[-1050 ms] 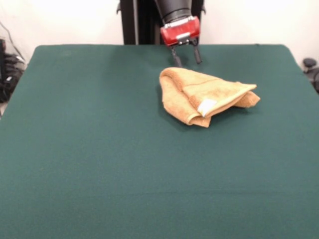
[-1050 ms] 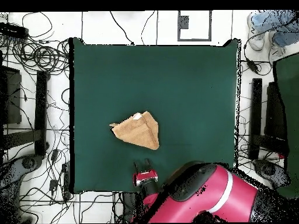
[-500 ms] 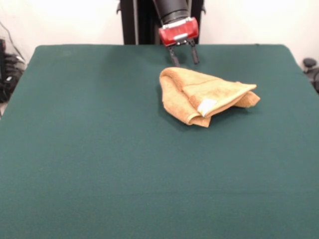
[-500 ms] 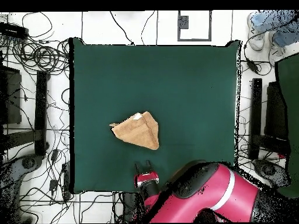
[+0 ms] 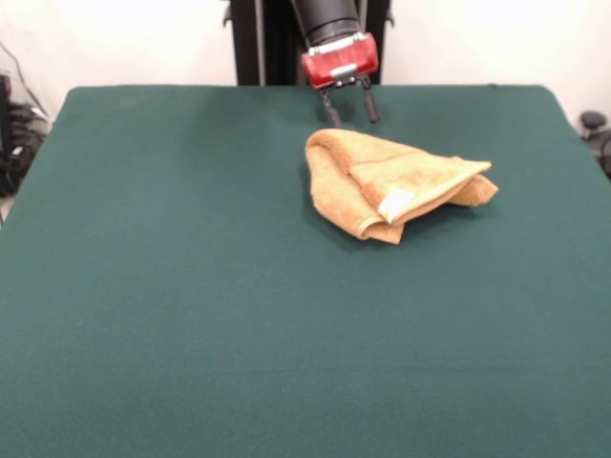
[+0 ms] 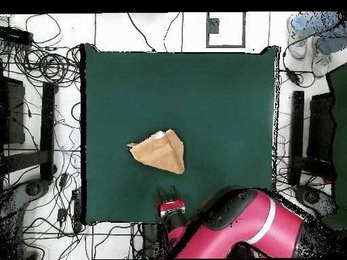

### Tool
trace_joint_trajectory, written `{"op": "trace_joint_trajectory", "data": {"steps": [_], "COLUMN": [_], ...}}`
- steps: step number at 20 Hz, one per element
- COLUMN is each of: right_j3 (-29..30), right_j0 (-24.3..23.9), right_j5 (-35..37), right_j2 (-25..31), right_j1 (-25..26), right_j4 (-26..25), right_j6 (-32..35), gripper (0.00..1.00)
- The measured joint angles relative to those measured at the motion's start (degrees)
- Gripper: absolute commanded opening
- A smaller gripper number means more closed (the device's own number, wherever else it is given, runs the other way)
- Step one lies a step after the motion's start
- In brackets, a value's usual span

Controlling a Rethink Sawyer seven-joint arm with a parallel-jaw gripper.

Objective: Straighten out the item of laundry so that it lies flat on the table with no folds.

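Note:
The item of laundry [image 5: 391, 183], a small tan-orange towel, lies folded over itself in a rough triangle on the table [image 5: 191, 286], with a white tag showing at its near fold. From overhead the item of laundry [image 6: 160, 152] sits a little toward the robot's side of the green table [image 6: 217, 101]. My gripper [image 5: 349, 116] hangs open just beyond the towel's far edge, above the table and apart from the cloth, with nothing between its fingers. In the overhead view the gripper [image 6: 170, 197] is near the table's bottom edge, below the towel.
Cables and stands [image 6: 41, 101] lie on the floor round the table. A person's legs [image 6: 315, 34] show at the overhead view's top right corner. The red arm [image 6: 244, 227] covers the table's bottom right corner.
The gripper has barely moved. The towel has not moved.

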Motion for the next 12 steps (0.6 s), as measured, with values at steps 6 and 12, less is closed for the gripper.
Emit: {"op": "trace_joint_trajectory", "data": {"steps": [6, 12], "right_j3": [-0.8, -1.1], "right_j0": [-0.1, -0.1], "right_j5": [0.0, 0.0], "right_j2": [0.0, 0.0], "right_j1": [0.0, -0.1], "right_j4": [-1.3, -1.8], "right_j6": [0.0, 0.0], "gripper": [1.0, 1.0]}}
